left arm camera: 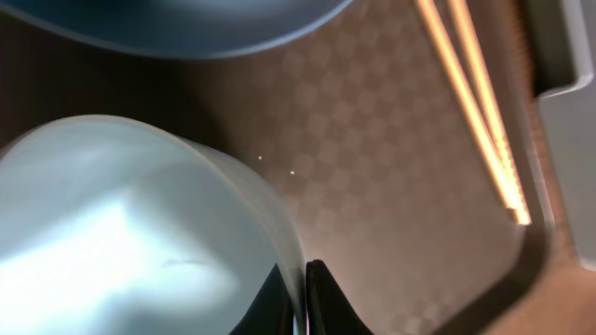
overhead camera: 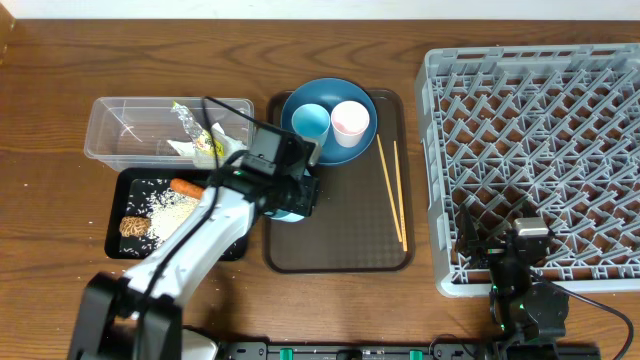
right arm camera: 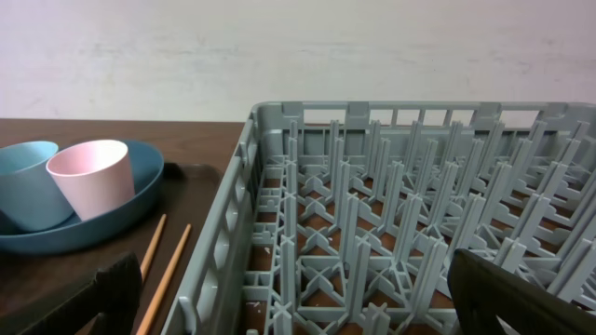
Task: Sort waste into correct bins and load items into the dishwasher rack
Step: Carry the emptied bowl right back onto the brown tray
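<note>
Overhead cam looks straight down on the desk (overhead camera: 55, 60), far enough back that the full layout is in frame. My left wrist cam is very close over the brown tray (left arm camera: 372, 167); the blurred bowl (left arm camera: 121, 233) fills the lower left. My right wrist cam sits low and near-level, facing across the rack (right arm camera: 372, 214) to the wall (right arm camera: 279, 46). The chopsticks (right arm camera: 154, 247) are in all three views. The plate (right arm camera: 112, 228) shows partly in the left wrist view.

Bare tray (overhead camera: 345, 225) floor lies open between bowl (left arm camera: 121, 233) and chopsticks (overhead camera: 390, 195).
</note>
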